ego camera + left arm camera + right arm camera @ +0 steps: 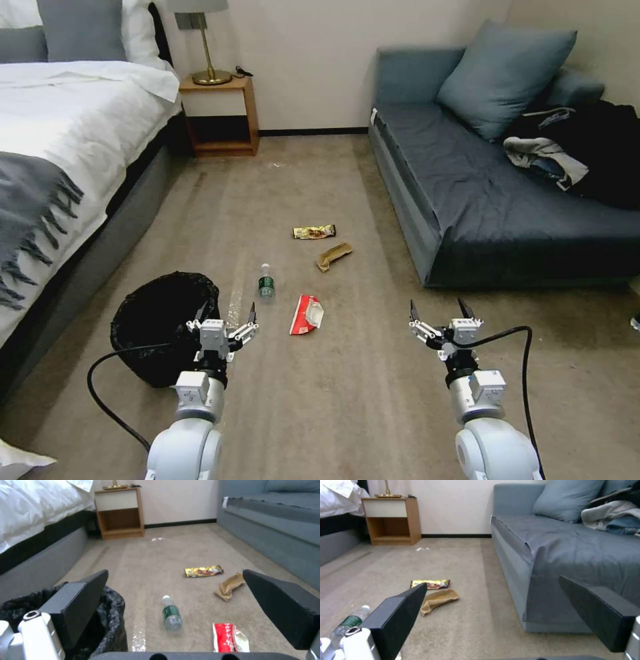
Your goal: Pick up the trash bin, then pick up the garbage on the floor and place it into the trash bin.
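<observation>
The bin [163,327] is lined with crinkled black plastic that has a dull sheen. The bottle [266,283] is clear plastic with a green label. The far wrapper [314,231] is glossy gold foil; the near one [306,314] looks like shiny red-and-white film. The brown scrap [333,256] seems to be matt crumpled paper. The carpet [320,400] is short, matt pile. The sofa [493,200] is blue-grey woven cloth, the nightstand [220,113] smooth wood.
</observation>
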You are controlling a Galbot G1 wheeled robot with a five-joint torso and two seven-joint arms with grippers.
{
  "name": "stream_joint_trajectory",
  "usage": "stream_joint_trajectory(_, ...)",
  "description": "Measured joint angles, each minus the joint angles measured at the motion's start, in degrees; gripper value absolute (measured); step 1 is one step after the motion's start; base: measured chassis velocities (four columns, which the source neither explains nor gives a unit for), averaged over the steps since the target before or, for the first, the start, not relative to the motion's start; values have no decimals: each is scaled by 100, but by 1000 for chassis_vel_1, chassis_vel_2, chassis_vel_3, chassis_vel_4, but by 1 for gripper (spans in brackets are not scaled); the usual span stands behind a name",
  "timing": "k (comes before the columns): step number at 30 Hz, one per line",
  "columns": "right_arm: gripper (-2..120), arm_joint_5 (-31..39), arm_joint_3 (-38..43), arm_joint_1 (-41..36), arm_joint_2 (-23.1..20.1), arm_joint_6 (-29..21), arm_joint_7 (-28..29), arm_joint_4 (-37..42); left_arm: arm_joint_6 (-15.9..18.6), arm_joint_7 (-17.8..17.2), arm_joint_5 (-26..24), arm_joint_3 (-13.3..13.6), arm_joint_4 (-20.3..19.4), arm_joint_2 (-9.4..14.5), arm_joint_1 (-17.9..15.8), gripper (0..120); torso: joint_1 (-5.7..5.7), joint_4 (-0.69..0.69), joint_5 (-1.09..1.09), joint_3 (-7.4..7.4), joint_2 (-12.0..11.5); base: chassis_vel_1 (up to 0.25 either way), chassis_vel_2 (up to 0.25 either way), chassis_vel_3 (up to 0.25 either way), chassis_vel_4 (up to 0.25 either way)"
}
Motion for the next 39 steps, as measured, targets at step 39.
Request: stream_joint_trajectory(39, 100, 430, 511, -1329, -38, 1681, -276, 2100, -1616, -35, -1455, -878, -2104, 931, 452, 100, 0, 0, -1, 0, 0, 0, 0, 0, 0)
